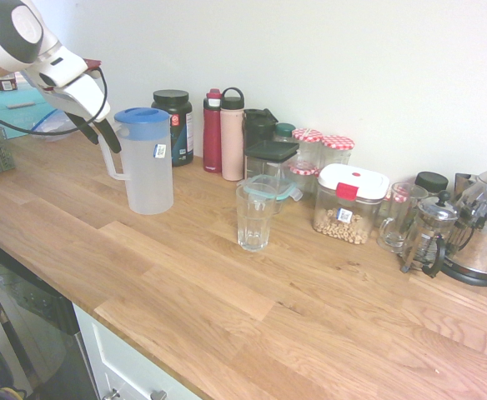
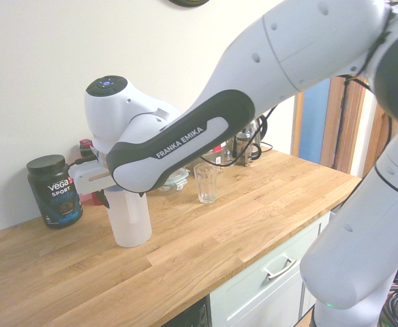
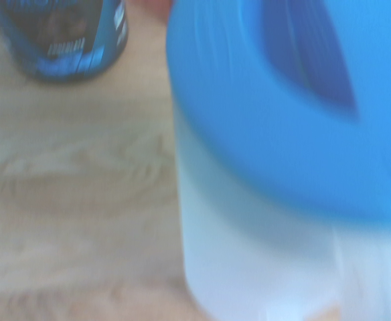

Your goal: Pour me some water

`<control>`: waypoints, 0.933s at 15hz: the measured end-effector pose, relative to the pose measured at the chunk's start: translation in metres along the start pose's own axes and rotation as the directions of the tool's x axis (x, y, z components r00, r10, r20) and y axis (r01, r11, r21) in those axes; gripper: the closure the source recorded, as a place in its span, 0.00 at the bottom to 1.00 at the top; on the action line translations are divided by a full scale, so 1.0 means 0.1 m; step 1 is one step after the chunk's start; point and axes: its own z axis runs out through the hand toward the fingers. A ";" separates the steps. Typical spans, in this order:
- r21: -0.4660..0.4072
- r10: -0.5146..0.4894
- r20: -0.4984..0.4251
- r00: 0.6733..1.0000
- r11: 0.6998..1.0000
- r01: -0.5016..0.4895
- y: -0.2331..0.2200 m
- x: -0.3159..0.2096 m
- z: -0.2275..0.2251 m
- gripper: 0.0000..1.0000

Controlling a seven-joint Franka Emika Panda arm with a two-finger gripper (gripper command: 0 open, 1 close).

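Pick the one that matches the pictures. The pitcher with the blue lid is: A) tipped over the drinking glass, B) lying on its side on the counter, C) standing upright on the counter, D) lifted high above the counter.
C: the pitcher stands upright with its base on the wooden counter, apart from the empty-looking glass beside it.

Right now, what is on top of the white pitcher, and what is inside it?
A blue lid closes the top of the white pitcher. The pitcher's wall is frosted, so no water level shows inside. The gripper is at the handle, fingers unclear.
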 end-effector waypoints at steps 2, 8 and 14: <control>-0.008 0.010 0.011 1.000 1.000 -0.010 -0.03 0.02 0.07 1.00; -0.010 0.027 0.023 0.999 1.000 -0.027 -0.01 0.08 0.08 1.00; -0.013 0.031 0.029 0.999 0.999 -0.031 0.02 0.10 0.11 1.00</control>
